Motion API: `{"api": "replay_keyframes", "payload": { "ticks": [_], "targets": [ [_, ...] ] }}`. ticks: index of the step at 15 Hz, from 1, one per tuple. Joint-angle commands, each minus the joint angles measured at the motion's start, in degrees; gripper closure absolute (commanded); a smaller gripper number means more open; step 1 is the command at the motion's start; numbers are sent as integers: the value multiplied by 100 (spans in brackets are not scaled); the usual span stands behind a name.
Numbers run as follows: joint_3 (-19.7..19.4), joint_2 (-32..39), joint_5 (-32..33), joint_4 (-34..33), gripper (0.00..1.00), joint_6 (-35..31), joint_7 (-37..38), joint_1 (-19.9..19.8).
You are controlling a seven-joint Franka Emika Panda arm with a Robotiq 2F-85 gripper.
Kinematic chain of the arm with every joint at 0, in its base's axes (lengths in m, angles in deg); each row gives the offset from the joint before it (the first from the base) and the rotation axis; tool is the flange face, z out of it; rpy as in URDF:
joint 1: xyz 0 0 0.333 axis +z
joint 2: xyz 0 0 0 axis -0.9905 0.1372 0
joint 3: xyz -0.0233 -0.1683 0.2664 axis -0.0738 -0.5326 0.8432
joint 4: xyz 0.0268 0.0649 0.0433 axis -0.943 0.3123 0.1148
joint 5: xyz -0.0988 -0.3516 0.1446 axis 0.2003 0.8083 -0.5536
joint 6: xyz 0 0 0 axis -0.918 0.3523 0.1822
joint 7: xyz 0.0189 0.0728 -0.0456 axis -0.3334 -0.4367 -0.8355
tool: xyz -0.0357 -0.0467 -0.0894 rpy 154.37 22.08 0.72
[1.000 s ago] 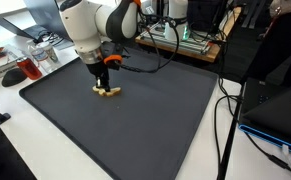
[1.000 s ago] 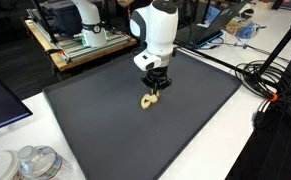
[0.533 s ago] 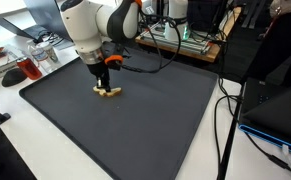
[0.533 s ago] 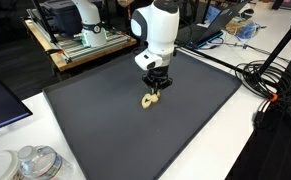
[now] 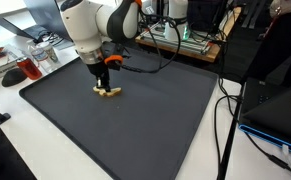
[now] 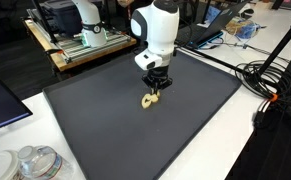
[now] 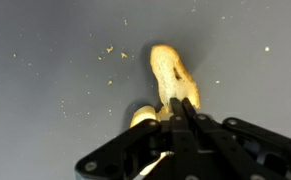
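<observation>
A tan, peanut-shaped piece of food [image 7: 170,72] lies on the dark grey mat [image 5: 135,130], with a smaller pale piece [image 7: 138,116] beside it. In the wrist view my gripper [image 7: 175,102] is nearly shut, its black fingers pinching the near end of the food. In both exterior views the gripper [image 5: 103,86] [image 6: 155,92] points straight down and touches the food [image 5: 108,93] [image 6: 150,100] on the mat [image 6: 135,130]. Small crumbs [image 7: 110,50] are scattered on the mat nearby.
A red item on the white table sits off the mat's corner. Cables [image 5: 225,120] [image 6: 270,80] run along the mat's edge. A laptop [image 5: 275,110] and clear plastic containers [image 6: 35,162] stand on the white table around the mat. Another robot [image 6: 85,20] stands behind.
</observation>
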Motion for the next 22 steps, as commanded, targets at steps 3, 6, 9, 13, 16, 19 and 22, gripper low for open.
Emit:
{"api": "replay_keyframes", "payload": {
  "ticks": [3,6,9,13,16,19,22],
  "targets": [
    [-113,-53,52,9,99,45,112,121],
    [-111,-116,85,88,70,8,58,135],
    [-127,-174,87,134,51,-2,81,152],
    [-146,-274,95,204,23,5,92,177],
    [-235,-333,248,224,2,22,189,307],
    [-411,-399,571,221,0,1,455,582],
    [-652,-435,1153,160,0,68,1015,1002]
  ]
}}
